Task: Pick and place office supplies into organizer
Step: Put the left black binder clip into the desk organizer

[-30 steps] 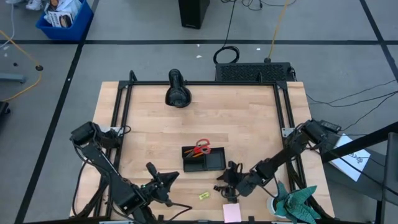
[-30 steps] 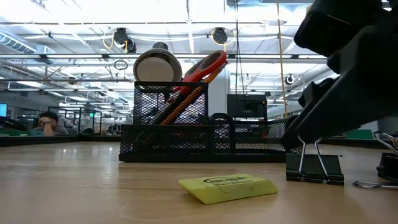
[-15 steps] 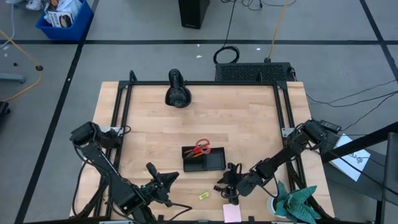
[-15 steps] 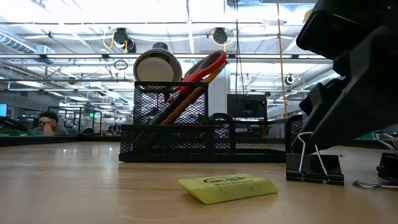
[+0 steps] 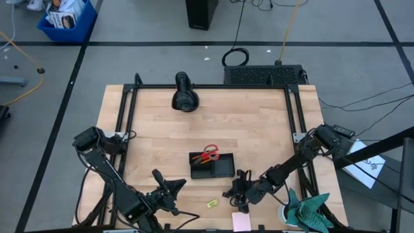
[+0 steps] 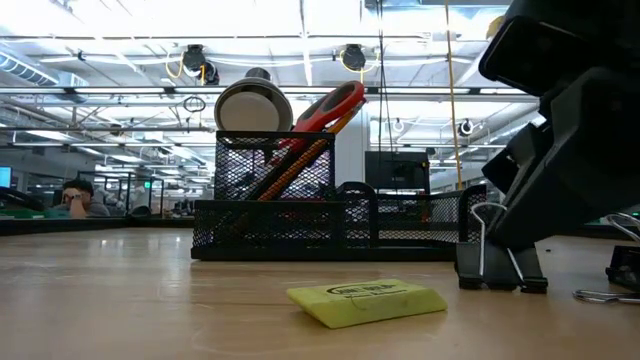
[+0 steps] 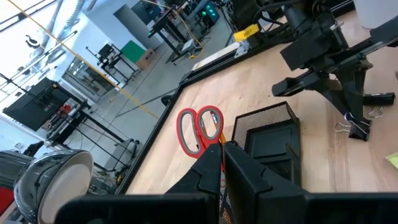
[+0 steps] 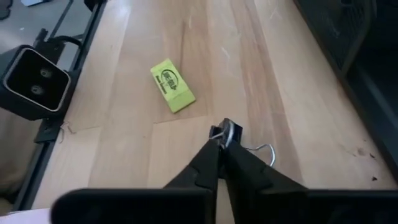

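The black mesh organizer (image 5: 212, 166) stands mid-table with the red-handled scissors (image 5: 209, 153) and an orange pencil (image 6: 290, 172) upright in its tall compartment. My right gripper (image 5: 237, 195) is near the front edge, shut on a black binder clip (image 6: 500, 270) just right of the organizer. A yellow piece (image 5: 211, 203) lies flat in front of the organizer, and a pink sticky-note pad (image 5: 241, 221) lies at the front edge. My left gripper (image 5: 176, 186) hovers shut and empty to the organizer's front left. My right gripper pinches the binder clip's upright wire handle (image 8: 227, 129) between its two fingertips. The fingers slant down from the table's right side. The clip's black body (image 6: 500, 281) rests on the table, slightly tilted.
A black cylindrical device with a round head (image 5: 185, 96) lies at the far side. A teal cloth with a white cup (image 5: 304, 208) sits at the front right corner. Another clip (image 6: 612, 282) lies to the right of the held one.
My right gripper has shut its fingers on the binder clip's wire handle without moving away. The clip has tipped slightly and shifted a little toward the organizer, its body still on the table.
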Tool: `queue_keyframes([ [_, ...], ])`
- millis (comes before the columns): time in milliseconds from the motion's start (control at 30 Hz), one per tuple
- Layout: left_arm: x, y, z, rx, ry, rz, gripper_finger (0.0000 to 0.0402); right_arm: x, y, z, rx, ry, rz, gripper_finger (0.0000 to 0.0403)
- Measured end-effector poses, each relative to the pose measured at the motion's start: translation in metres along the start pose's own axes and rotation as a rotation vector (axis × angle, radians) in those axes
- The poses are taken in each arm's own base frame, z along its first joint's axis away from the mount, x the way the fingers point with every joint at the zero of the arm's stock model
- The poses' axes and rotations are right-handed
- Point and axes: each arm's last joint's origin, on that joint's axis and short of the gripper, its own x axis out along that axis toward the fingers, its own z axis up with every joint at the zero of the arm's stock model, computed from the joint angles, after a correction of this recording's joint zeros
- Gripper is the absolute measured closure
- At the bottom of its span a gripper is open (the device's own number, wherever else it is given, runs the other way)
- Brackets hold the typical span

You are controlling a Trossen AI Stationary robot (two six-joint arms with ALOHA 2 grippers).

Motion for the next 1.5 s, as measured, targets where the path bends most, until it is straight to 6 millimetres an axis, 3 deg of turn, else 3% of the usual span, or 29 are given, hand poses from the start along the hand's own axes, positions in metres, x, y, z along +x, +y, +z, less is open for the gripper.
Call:
queue_keyframes([
  [333, 0.0, 0.0, 0.0, -0.002, 0.0, -0.001, 0.0376, 0.0, 0.005, 0.006, -0.068, -0.05, 0.036, 0.04],
  [533, 0.0, 0.0, 0.0, -0.006, 0.0, 0.0, 0.0376, 0.002, 0.023, 0.032, -0.186, -0.158, 0.022, 0.0401],
  [833, 0.0, 0.0, 0.0, -0.007, 0.0, 0.0, 0.0376, 0.001, 0.037, 0.079, -0.438, -0.277, -0.288, 0.0402],
  [1100, 0.0, 0.0, 0.0, -0.007, 0.0, 0.0, 0.0376, 0.008, 0.02, 0.098, -0.465, -0.262, -0.342, 0.0402],
  [1500, 0.0, 0.0, 0.0, -0.002, 0.0, 0.001, 0.0376, 0.042, -0.006, 0.086, -0.459, -0.217, -0.382, 0.0403],
])
